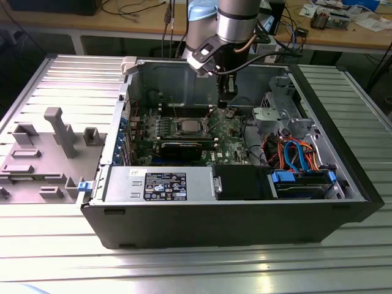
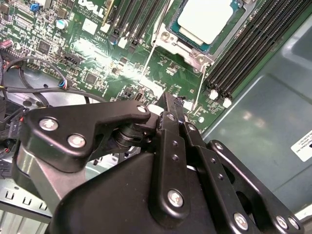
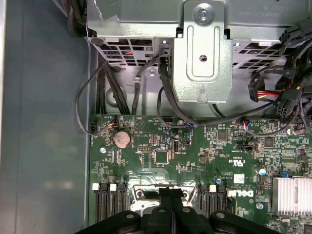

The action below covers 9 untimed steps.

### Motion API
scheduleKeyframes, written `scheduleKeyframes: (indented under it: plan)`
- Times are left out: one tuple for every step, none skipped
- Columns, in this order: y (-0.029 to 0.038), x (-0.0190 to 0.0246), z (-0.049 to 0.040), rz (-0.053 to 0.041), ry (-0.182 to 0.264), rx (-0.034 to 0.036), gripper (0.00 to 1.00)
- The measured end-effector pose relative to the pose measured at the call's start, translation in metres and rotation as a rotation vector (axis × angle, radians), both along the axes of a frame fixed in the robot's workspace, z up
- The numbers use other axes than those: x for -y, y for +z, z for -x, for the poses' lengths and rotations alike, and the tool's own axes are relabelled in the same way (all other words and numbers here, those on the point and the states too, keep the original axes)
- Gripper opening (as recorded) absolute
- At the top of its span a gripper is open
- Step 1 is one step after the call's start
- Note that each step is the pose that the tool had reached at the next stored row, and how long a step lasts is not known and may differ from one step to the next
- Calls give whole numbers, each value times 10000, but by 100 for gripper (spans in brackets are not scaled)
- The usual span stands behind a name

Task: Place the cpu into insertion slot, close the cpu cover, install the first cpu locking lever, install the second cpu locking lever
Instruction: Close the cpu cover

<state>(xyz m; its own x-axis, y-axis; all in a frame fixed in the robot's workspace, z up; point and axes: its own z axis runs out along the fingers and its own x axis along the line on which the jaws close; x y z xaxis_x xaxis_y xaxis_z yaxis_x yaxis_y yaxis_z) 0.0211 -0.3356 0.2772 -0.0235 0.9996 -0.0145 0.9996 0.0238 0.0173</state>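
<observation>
While the cpu (image 2: 204, 17) sits socketed — pincer (image 2: 169, 101) closed, just beside.

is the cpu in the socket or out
In. In the second wrist view the cpu lies flat inside the insertion slot, with the slot's metal rim beside it.

The gripper (image 3: 171, 195), fingers pressed together, hovers over the green motherboard (image 3: 234, 161). From it, a coin battery (image 3: 122, 140) lies at eleven o'clock, a silver bracket (image 3: 202, 58) at twelve, a heatsink (image 3: 291, 195) at three.
</observation>
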Motion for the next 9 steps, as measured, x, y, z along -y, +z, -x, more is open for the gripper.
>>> scheduleKeyframes:
  plan:
    - [0,0,-3,0,0,1,11]
    - [0,0,-6,0,0,1,11]
    - [-1,0,-9,-1,-1,1,11]
    - [0,0,-12,-1,-1,1,11]
    - [-1,0,-13,-1,-1,1,11]
    - [0,0,-18,-1,-1,1,11]
    - [0,0,-20,0,-1,1,11]
    - [0,0,-21,0,-1,1,11]
    - [0,0,-22,0,0,1,11]
